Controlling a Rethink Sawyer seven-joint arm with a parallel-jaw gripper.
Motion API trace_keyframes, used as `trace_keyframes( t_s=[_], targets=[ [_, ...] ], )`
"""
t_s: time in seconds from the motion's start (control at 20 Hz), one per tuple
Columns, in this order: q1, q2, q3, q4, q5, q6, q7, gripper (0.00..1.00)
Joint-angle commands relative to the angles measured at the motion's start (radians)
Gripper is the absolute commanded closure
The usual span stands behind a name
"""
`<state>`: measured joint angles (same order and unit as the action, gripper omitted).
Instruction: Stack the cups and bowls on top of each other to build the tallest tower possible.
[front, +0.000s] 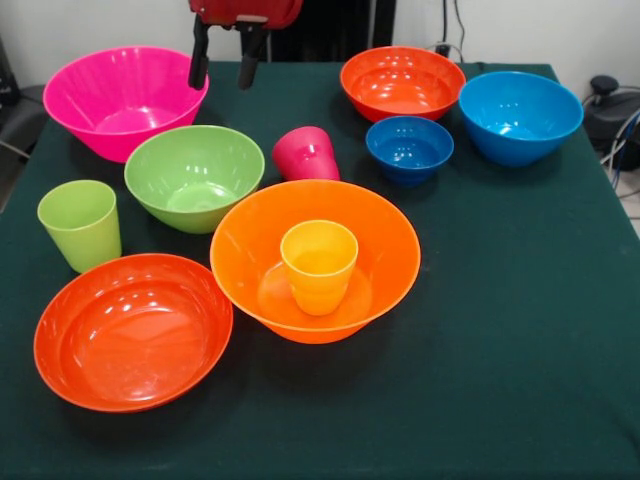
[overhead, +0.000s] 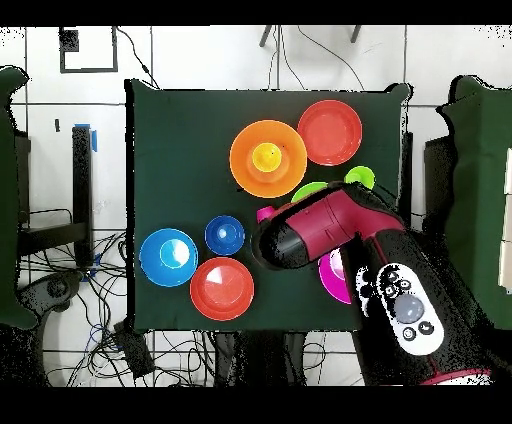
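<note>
A: Gripper (front: 224, 68)?
B: Fingers spread apart, empty, hanging over the green bowl.
A: Cups?
B: Yellow-orange cup (front: 319, 265) upright inside the big orange bowl (front: 315, 258). Lime green cup (front: 80, 224) upright on the cloth, left of the green bowl (front: 194, 176). Red-pink cup (front: 305, 153) tipped beside that bowl.
A: Tower?
B: None; other bowls stand separately.

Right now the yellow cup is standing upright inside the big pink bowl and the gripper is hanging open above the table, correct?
Not quite. The yellow cup stands upright inside the big orange bowl, not the pink bowl, which has nothing in it. The front view shows this plainly. The rest holds: the gripper hangs open above the table.
</note>
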<state>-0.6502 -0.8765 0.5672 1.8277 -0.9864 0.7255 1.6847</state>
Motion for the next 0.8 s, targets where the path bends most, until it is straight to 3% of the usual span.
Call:
trace_keyframes(
  t_s=[0.05,0.5,0.8],
  targets=[
    [0.028,0.035,-0.036,-0.035,-0.078,-0.052,-0.028,0.0],
    [0.013,0.04,-0.038,-0.026,-0.067,-0.062,-0.042,0.0],
    [0.016,0.082,-0.057,-0.042,-0.109,-0.096,-0.019,0.0]
  ],
)
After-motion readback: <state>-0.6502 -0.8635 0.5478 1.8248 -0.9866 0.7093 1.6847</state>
